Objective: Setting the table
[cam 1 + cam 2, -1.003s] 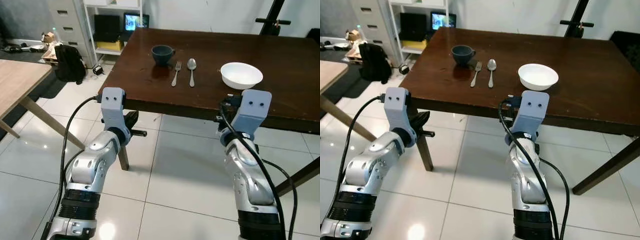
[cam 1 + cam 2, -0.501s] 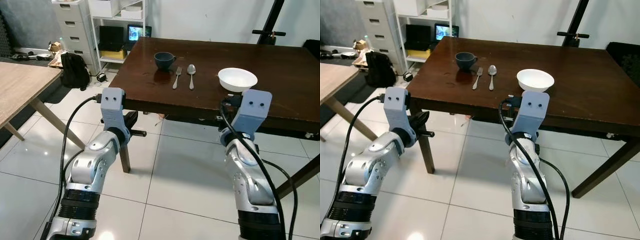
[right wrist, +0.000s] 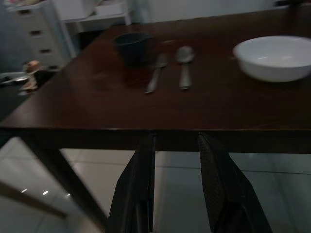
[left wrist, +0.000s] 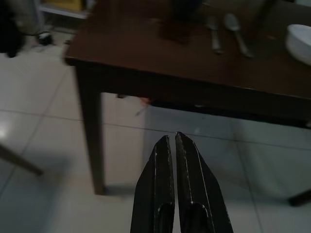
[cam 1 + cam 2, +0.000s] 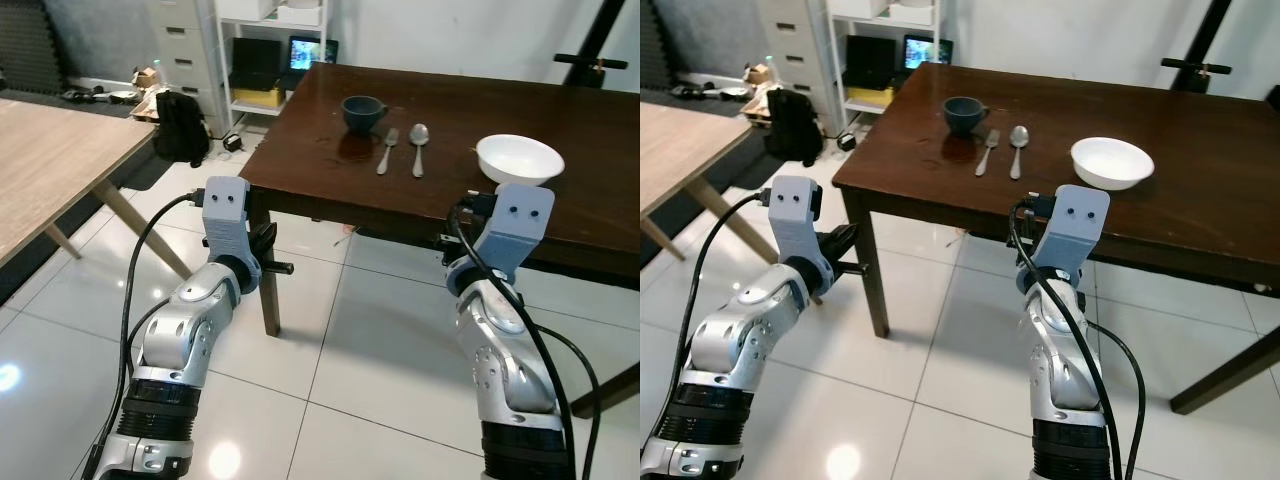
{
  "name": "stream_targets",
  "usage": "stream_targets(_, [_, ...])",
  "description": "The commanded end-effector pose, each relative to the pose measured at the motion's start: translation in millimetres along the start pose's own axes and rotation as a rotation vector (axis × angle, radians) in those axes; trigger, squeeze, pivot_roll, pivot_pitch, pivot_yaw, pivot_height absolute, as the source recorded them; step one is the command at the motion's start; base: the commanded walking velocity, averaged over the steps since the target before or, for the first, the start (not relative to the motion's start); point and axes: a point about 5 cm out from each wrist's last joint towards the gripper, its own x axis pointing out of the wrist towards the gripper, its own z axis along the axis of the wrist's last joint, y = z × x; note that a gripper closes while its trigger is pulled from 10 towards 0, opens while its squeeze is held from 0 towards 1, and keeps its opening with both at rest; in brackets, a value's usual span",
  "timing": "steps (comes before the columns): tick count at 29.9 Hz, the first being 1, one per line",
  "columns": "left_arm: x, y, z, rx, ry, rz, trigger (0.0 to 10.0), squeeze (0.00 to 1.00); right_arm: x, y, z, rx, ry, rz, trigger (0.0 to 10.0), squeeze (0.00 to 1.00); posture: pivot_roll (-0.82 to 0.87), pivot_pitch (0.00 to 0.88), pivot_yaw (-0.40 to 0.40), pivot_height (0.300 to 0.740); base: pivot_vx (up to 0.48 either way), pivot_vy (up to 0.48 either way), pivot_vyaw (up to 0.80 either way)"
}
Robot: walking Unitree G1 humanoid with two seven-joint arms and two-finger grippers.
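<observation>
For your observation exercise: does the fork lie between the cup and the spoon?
Yes, the fork lies between the dark cup and the spoon.

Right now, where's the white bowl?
In the right eye view the white bowl sits on the dark table, right of the spoon and fork, just beyond the right gripper.

on the dark table: one cup, one fork, one spoon, one white bowl.
</observation>
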Motion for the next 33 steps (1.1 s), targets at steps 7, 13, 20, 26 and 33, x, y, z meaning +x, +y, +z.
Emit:
stream_targets(7, [1.3, 3.4, -5.4, -0.059, 0.06, 0.043, 10.0, 0.0, -1.2, -0.7, -2.3, 0.016, 0.016, 0.003, 10.0, 0.0, -0.04, 0.156, 0.094, 0.74, 0.0, 0.0, 0.8])
stream_targets(13, [0.6, 1.7, -7.2, -0.057, 0.065, 0.034, 10.0, 0.0, -1.5, -0.8, -2.5, 0.018, 0.017, -0.003, 10.0, 0.0, -0.04, 0.153, 0.095, 0.74, 0.0, 0.0, 0.8])
stream_targets(20, [0.8, 1.2, -6.1, -0.04, 0.064, 0.027, 10.0, 0.0, -1.6, -1.6, -3.8, 0.009, 0.025, -0.014, 10.0, 0.0, -0.04, 0.149, 0.097, 0.74, 0.0, 0.0, 0.71])
stream_targets(26, [1.9, 3.9, -5.3, -0.024, 0.066, 0.047, 10.0, 0.0, -1.7, -1.3, -6.2, 0.012, 0.039, -0.022, 10.0, 0.0, -0.04, 0.143, 0.097, 0.74, 0.0, 0.0, 0.08])
stream_targets(33, [1.9, 10.0, -2.7, -0.001, 0.044, 0.074, 10.0, 0.0, -1.7, 0.0, -6.6, 0.015, 0.041, -0.016, 10.0, 0.0, -0.04, 0.141, 0.098, 0.74, 0.059, 0.0, 0.0])
